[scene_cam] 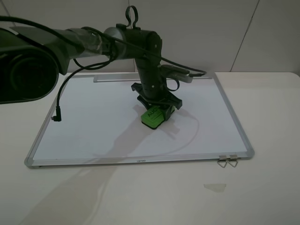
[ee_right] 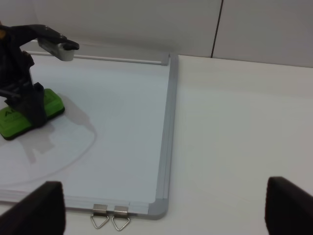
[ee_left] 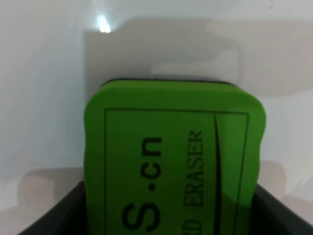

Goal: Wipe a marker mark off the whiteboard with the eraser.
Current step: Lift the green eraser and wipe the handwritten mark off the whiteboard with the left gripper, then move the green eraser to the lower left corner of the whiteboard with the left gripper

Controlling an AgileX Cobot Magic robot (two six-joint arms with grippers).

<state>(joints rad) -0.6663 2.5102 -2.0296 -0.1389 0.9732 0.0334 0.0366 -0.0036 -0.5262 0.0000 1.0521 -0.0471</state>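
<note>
I saw my left fingers (ee_left: 61,216) clamped on the 1 eraser (scene_cam: 153,118), flat near the middle of the 1 whiteboard (scene_cam: 93,126). My right fingers (ee_right: 41,208) gaped wide over the bench (ee_right: 244,122) well away from the 2 clips (ee_right: 110,216).

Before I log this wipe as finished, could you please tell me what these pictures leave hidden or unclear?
1. The marker mark shows in no view; whether it lies under the eraser or is already wiped cannot be told.
2. The eraser's underside faces the whiteboard and is hidden in all views.
3. The eraser's lettering is cut off by the left wrist view's edge, and partly covered by the left gripper in the high view.
</note>
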